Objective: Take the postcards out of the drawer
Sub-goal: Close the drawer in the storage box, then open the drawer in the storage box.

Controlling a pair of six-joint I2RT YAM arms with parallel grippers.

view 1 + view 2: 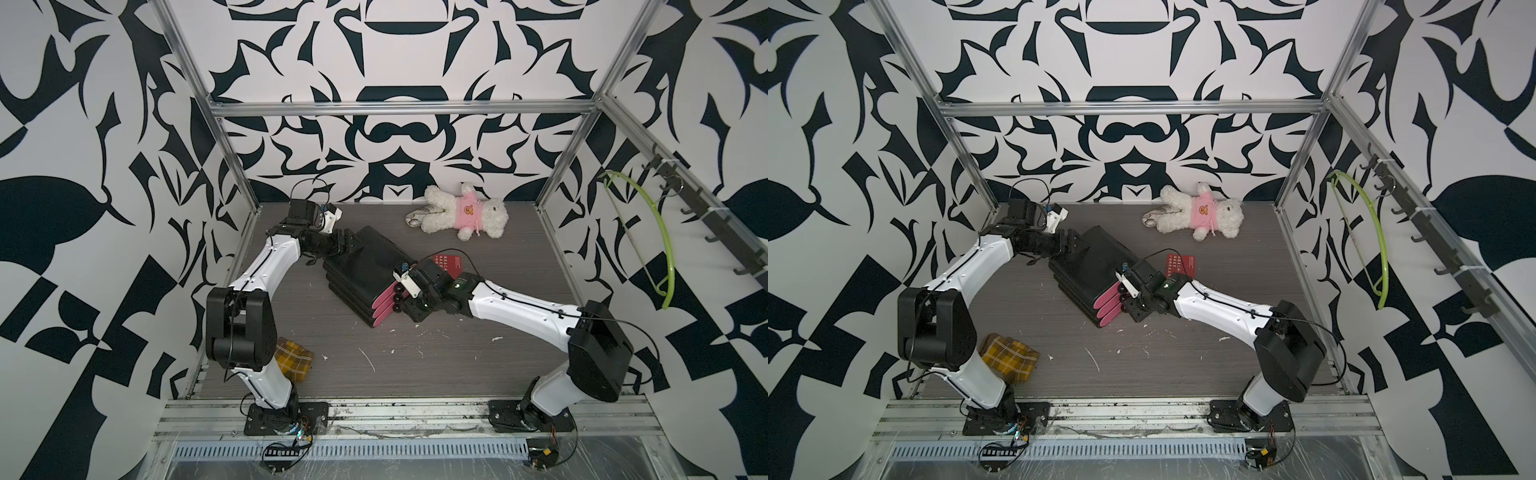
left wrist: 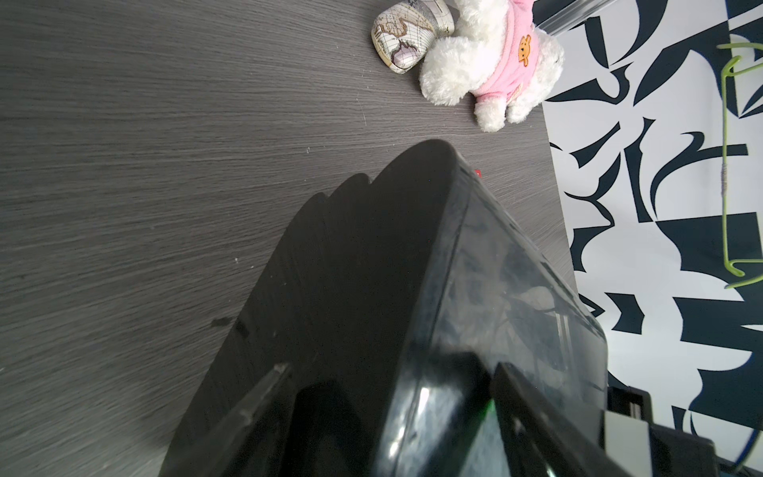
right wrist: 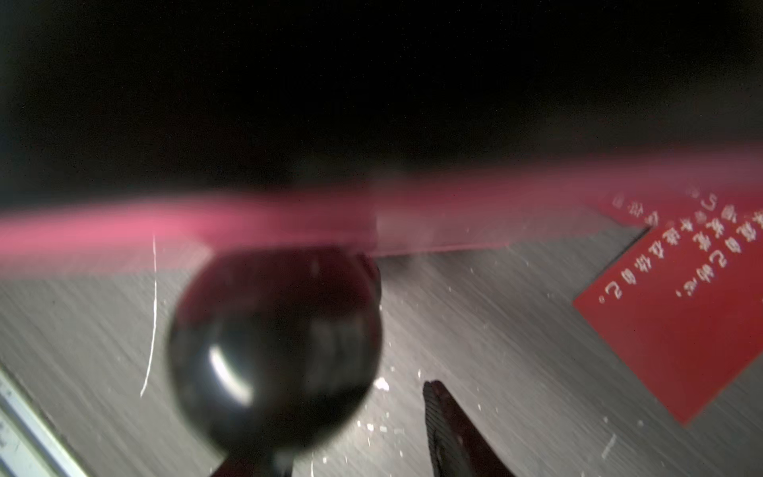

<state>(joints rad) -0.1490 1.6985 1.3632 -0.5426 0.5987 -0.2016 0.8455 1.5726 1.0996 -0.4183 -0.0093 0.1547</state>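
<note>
- On the grey tabletop [image 1: 457, 353], a black chest of drawers [image 1: 365, 266] [image 1: 1092, 257] is lying slantwise between the two arms, its three pink drawer fronts [image 1: 386, 307] [image 1: 1109, 307] facing the right arm.
- At the chest's back end, the left tool [image 1: 347, 245] [image 2: 392, 367] is gripping the casing. In the left wrist view its fingers [image 2: 264, 392] are standing wide apart, one on each face, with the casing's corner wedged between them.
- At the front, the right tool [image 1: 403, 301] [image 3: 351, 433] is hovering at the black knobs [image 1: 397, 299]. In the blurred right wrist view one of the black knobs [image 3: 274, 351] is filling the foreground. The tool is spread and pinching nothing, with bare tabletop showing between that knob and the one finger [image 3: 454, 433] in plain sight.
- Just beyond the right wrist, red postcards [image 1: 451, 266] [image 1: 1181, 264] [image 3: 681, 330] with white characters are lying flat on the tabletop beside the chest, outside the drawers. The right wrist view is showing what look like two, overlapping at a corner.
- Along the back wall, a white plush toy [image 1: 465, 212] [image 2: 495, 62] in a pink top is lying on its back, with a map-printed object [image 2: 406, 37] resting against it.
- Near the left arm's base, a yellow checked cloth [image 1: 293, 359] is lying crumpled, and a green hanger [image 1: 652, 241] is hanging from the hook rail on the right-hand wall.
</note>
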